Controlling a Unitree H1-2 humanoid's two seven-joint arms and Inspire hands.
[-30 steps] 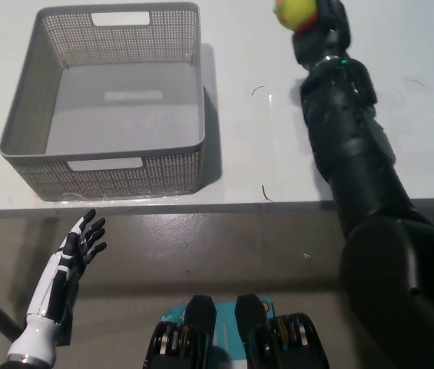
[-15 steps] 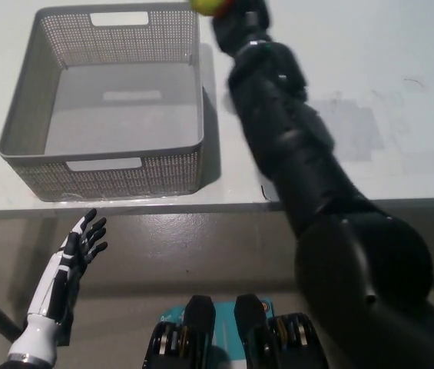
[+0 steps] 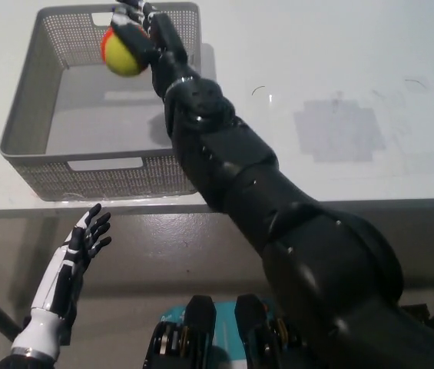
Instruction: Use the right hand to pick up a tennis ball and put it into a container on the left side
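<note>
Head view: black right hand [image 3: 141, 31] grips a yellow tennis ball [image 3: 124, 55] above the grey mesh basket [image 3: 28, 115], near its far rim. Released while moving, the ball could bounce off the bare floor and out, or clip the wall. Nothing lies inside the basket. White left hand [image 3: 84, 240] rests below the table edge [image 3: 355, 204], fingers spread, empty.
</note>
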